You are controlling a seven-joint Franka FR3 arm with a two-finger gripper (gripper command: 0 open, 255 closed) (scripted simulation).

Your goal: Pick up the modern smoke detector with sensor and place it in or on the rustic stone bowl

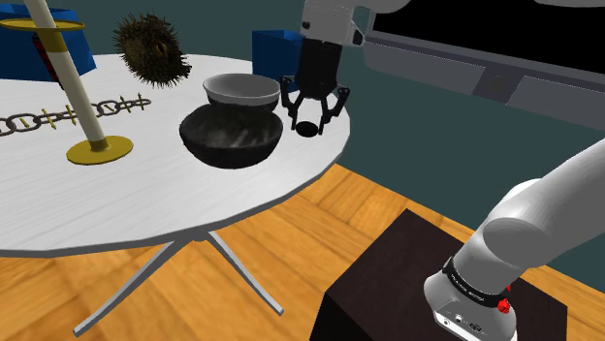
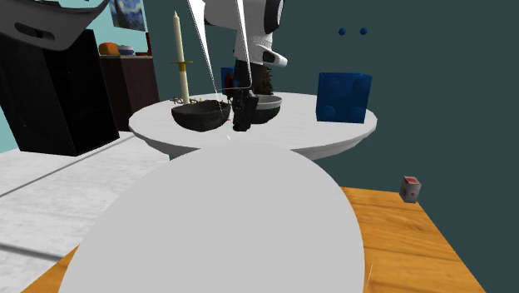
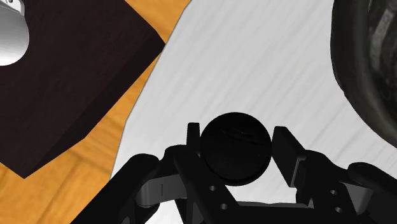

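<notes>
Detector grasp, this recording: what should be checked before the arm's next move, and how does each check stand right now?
1. Fingers clasp the detector on both sides: ok.
2. Detector lifted off the table: cannot tell.
3. Detector above the rim of the dark bowl: not ok; the gripper hangs low beside it.
4. Dark bowl upright, mouth facing up: ok.
5. Target told apart from the grey bowl behind it: cannot tell; the dark one looks rougher, so it is likelier the stone one.
</notes>
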